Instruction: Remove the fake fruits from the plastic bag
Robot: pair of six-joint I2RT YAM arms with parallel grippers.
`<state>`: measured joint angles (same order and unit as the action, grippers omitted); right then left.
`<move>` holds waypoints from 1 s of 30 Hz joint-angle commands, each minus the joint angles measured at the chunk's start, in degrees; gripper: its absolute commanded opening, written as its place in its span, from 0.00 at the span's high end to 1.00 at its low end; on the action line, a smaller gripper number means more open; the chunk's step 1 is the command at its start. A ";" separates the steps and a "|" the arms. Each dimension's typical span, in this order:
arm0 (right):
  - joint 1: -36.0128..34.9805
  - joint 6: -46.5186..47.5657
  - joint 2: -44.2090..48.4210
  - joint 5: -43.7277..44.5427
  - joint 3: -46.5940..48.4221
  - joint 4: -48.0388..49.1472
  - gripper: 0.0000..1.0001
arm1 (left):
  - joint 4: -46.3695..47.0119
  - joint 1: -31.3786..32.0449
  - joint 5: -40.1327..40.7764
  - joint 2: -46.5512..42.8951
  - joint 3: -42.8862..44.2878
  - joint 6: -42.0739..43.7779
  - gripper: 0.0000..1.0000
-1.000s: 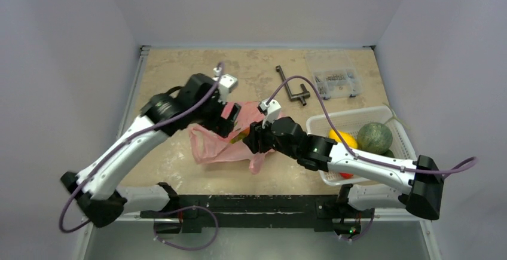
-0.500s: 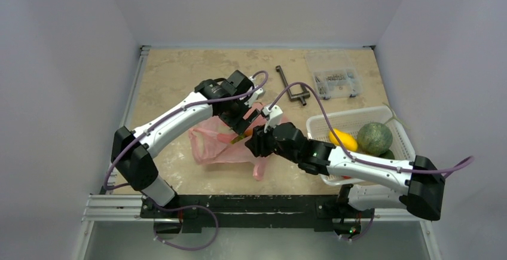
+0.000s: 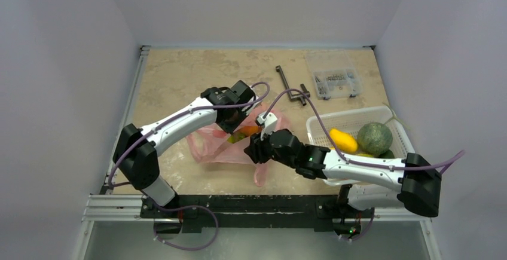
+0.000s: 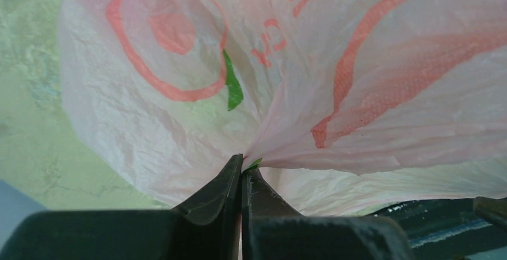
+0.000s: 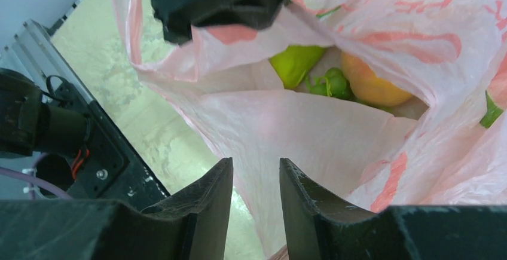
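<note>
The pink plastic bag (image 3: 209,146) lies crumpled mid-table. My left gripper (image 4: 242,165) is shut on a fold of its film at the far rim, holding the mouth up; it shows from above as the left gripper (image 3: 238,124). At the bag's mouth my right gripper (image 5: 255,163) is open, with film beyond its fingertips and nothing clamped; from above it is the right gripper (image 3: 251,147). Inside the bag lie a lime-green apple (image 5: 296,63) and an orange-pink vegetable with a green stem cap. The dull green melon (image 3: 375,137) rests in the basket.
The white lattice basket (image 3: 350,115) at the right also holds a yellow fruit (image 3: 342,140). A clear small-parts box (image 3: 333,82) and a black metal tool (image 3: 291,89) lie at the back. The black base rail (image 5: 104,164) runs close to the bag's near side.
My left arm came down at the bag's far rim and its jaws closed on the film. My right gripper slid slightly toward the near left and narrowed.
</note>
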<state>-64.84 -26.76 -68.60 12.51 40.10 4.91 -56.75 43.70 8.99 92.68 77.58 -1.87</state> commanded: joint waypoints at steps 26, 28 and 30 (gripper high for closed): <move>-5.48 -1.48 -28.38 17.60 13.53 26.62 0.44 | 13.77 -0.01 12.49 -20.67 -7.15 0.79 1.00; -5.41 0.06 -29.72 18.88 13.29 29.21 0.38 | 13.59 0.03 12.20 -20.91 -7.10 0.82 1.00; -4.97 1.22 -31.25 19.88 13.71 30.49 0.33 | 13.67 -0.01 12.15 -21.20 -7.20 0.91 1.00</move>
<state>-70.02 -28.64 -98.21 28.23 51.86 28.29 -45.45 43.64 21.02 72.97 70.54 -1.83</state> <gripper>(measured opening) 0.634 0.005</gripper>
